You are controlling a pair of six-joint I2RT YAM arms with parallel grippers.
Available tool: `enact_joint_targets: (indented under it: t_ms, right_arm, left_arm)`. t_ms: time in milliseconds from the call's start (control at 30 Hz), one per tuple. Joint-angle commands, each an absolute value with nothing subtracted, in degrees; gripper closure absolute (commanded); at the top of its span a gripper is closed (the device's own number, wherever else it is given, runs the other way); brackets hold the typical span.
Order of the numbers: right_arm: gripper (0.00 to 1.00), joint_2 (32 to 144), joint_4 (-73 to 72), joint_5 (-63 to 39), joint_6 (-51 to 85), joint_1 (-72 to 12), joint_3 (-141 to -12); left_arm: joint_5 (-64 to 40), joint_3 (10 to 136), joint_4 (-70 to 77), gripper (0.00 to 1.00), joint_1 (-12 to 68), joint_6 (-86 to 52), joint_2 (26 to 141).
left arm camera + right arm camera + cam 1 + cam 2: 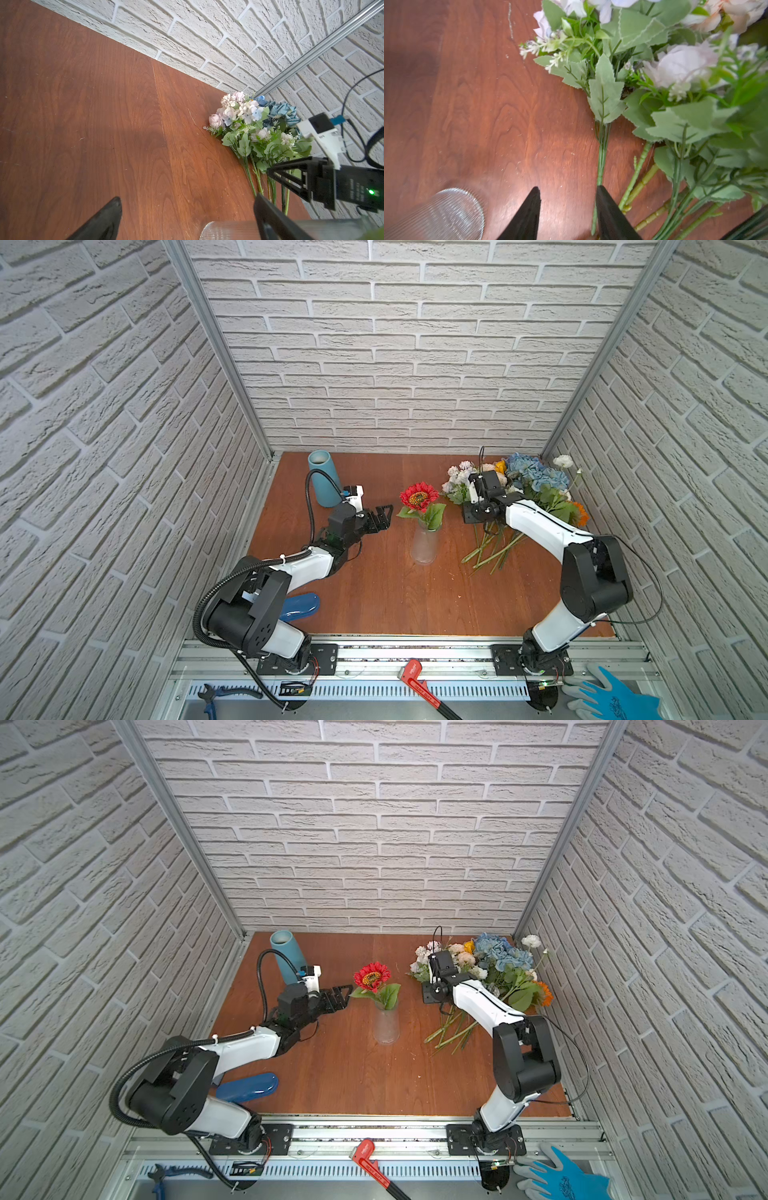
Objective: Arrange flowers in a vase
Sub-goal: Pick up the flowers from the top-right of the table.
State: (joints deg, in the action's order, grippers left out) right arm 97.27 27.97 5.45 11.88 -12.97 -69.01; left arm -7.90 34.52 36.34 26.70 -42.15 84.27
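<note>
A clear ribbed glass vase (424, 545) (386, 1025) stands mid-table with one red flower (419, 495) (372, 975) in it. The other flowers (536, 485) (503, 965) lie in a heap at the back right, stems toward the front. My right gripper (568, 187) (478, 518) is open, low over the heap's left edge. A thin green stem (601, 158) lies against the inner side of one finger, and bare wood shows between the tips. My left gripper (189, 197) (384, 516) hangs open and empty left of the vase, whose rim (228, 230) shows in the left wrist view.
A teal cylinder (324, 483) stands at the back left behind my left arm. A glossy blue object (301, 605) lies near the left arm's base. A red wrench (419, 680), pliers (212, 697) and blue gloves (611, 697) rest on the front rail. Brick walls close three sides.
</note>
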Motion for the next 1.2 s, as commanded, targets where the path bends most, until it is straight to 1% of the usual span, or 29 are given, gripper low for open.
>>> enact_joint_targets:
  t_ms: [0, 200, 367, 800, 933, 1033, 1100, 1167]
  right_arm:
    - [0.56, 99.88, 30.35, 9.13, 12.79, -12.52, -71.81]
    - [0.59, 104.41, 29.66, 10.50, 13.70, -11.92, -71.29]
    - [0.64, 107.41, 29.95, 9.58, 14.28, -11.13, -72.60]
    - [0.65, 112.69, 33.06, 8.08, 16.08, -9.57, -77.61]
    - [0.70, 115.36, 34.60, 7.71, 16.17, -9.56, -79.56]
    - [0.71, 116.10, 34.93, 7.46, 16.34, -9.58, -80.17]
    - [0.73, 116.28, 34.97, 7.46, 16.44, -9.56, -80.27]
    - [0.78, 116.33, 34.92, 7.36, 16.45, -9.58, -80.34]
  left_arm:
    - [-7.38, 34.10, 38.07, 0.02, 26.76, -40.07, 83.50]
    - [-7.38, 34.18, 37.71, 0.02, 26.27, -39.36, 83.58]
    - [-7.73, 34.45, 37.45, 0.02, 26.03, -39.02, 83.75]
    - [-7.56, 34.41, 37.62, 0.02, 26.03, -39.11, 84.13]
    - [-7.39, 34.20, 37.53, 0.02, 26.03, -38.99, 83.76]
    - [-7.14, 33.85, 37.44, 0.02, 26.08, -38.91, 83.25]
    - [-7.08, 33.62, 37.38, 0.02, 26.08, -38.93, 82.98]
    - [-6.94, 33.36, 37.31, 0.02, 26.02, -38.83, 82.72]
